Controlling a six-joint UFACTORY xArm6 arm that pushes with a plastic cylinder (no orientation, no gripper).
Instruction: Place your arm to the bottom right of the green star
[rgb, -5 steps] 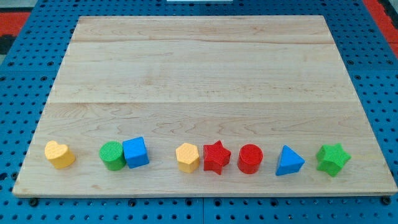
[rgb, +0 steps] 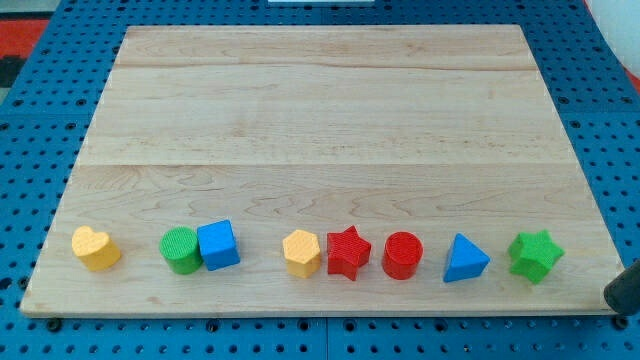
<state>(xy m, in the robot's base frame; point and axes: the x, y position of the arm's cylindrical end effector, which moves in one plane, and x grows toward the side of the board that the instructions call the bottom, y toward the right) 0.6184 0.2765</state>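
Observation:
The green star sits at the far right of a row of blocks near the view's bottom edge of the wooden board. My rod has come in at the view's right edge, and its dark lower end, my tip, is below and to the right of the green star, just off the board's corner. It touches no block.
In the row, left to right: a yellow heart, a green cylinder touching a blue cube, a yellow hexagon, a red star, a red cylinder, a blue triangle. Blue pegboard surrounds the board.
My rod was out of view before; it now shows at the view's bottom right edge. No block has moved.

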